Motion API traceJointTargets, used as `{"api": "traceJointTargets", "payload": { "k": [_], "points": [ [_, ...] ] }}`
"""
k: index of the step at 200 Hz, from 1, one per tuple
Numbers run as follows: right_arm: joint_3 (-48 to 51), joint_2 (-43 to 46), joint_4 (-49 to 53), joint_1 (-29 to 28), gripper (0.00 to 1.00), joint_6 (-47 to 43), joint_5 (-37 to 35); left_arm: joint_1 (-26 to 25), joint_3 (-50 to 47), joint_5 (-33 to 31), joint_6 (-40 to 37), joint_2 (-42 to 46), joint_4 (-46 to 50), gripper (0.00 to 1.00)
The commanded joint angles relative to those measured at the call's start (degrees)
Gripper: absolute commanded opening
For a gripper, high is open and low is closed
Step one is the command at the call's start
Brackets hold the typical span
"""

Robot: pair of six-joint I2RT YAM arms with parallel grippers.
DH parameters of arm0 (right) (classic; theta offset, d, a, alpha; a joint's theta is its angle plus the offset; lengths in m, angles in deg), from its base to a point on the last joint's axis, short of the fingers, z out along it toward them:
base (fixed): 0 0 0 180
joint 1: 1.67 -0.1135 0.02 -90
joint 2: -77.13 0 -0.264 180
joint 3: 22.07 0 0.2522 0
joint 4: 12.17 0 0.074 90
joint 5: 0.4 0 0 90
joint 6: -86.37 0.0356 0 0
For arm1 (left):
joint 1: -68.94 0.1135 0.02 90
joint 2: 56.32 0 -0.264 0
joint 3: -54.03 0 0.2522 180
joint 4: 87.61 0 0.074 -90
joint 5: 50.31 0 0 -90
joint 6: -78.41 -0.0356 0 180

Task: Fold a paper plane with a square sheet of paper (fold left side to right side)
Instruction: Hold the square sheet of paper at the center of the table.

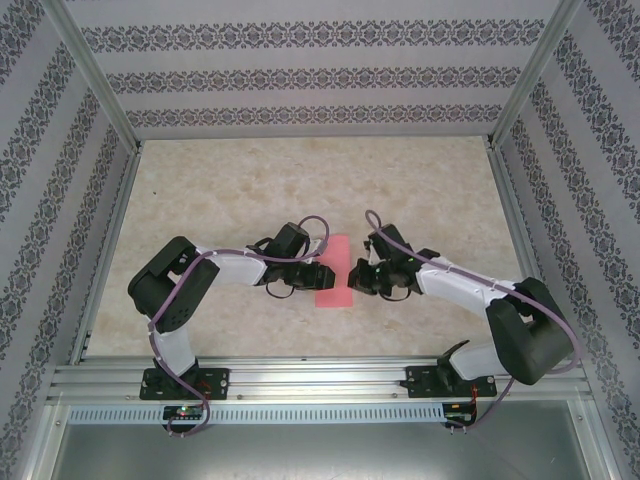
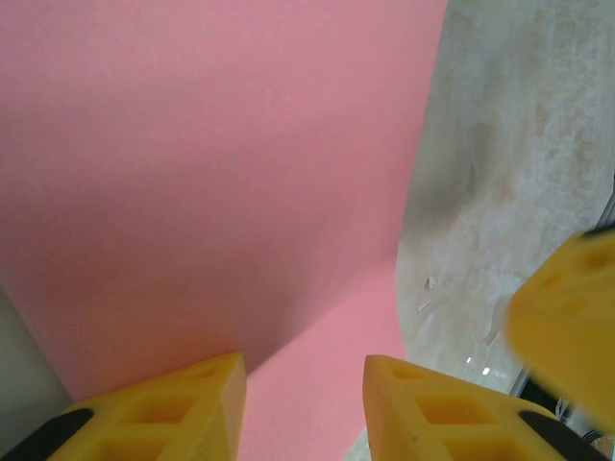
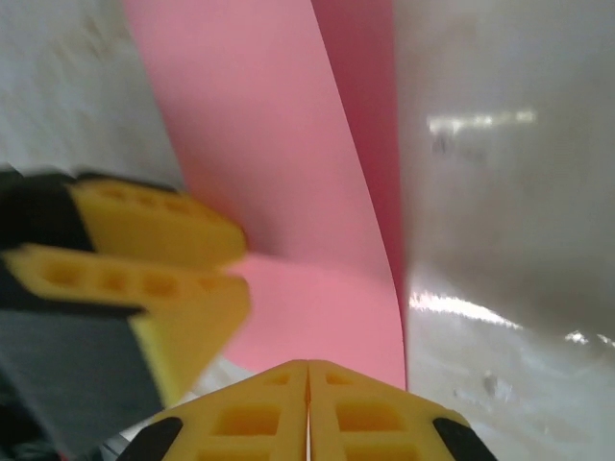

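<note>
1. My left hand (image 2: 303, 375) is spread. Its two yellow foam fingers stand apart with pink showing in the gap, and I can see nothing pinched. I judge it sits low over the paper to pin it down.
2. My right hand (image 3: 307, 370) is pressed together, the fingertips meeting in a thin line right at the paper's near edge. I cannot tell whether an edge is nipped between them.
3. The square sheet of thin pink-red paper (image 1: 335, 285) lies between the two hands on the pale mottled tabletop (image 1: 300, 180), near its middle. From above it reads as a narrow strip, so I judge the left side is already brought over to the right.
4. In the right wrist view one layer curves up off the layer beneath, its darker underside showing. The fold is not lying flat, and I judge the crease is not yet pressed.
5. The hands face each other across the strip, tips near. That suits one hand holding while the other flattens the raised flap.
</note>
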Motion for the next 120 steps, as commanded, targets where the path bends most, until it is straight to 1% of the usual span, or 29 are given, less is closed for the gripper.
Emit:
{"api": "traceJointTargets", "payload": {
  "k": [1,55,72,96,107,120],
  "points": [
    [1.09,0.72,-2.99,-2.21,0.08,3.43,-1.1,-0.03,-0.55,-2.54,0.02,-1.52,2.87,0.39],
    [0.52,-5.93,-5.86,-4.31,0.07,3.53,-1.22,-0.2,-0.1,-2.8,0.23,-1.39,3.31,0.39],
    [-0.1,-8.18,-4.2,-4.38,0.08,3.02,-1.33,-0.2,0.13,-2.8,0.32,-1.4,3.48,0.39],
    [0.43,-9.21,-1.84,-4.62,0.08,2.28,-3.75,-0.18,1.14,-2.67,0.23,-1.52,4.23,0.39],
    [0.34,-9.84,-0.01,-4.62,0.08,1.17,-4.73,-0.12,1.77,-2.39,0.77,-1.53,4.23,0.41],
    [0.09,-10.29,2.38,-4.54,0.08,-0.06,-6.42,0.06,1.85,0.07,3.31,-1.29,1.48,0.43]
  ]
}}
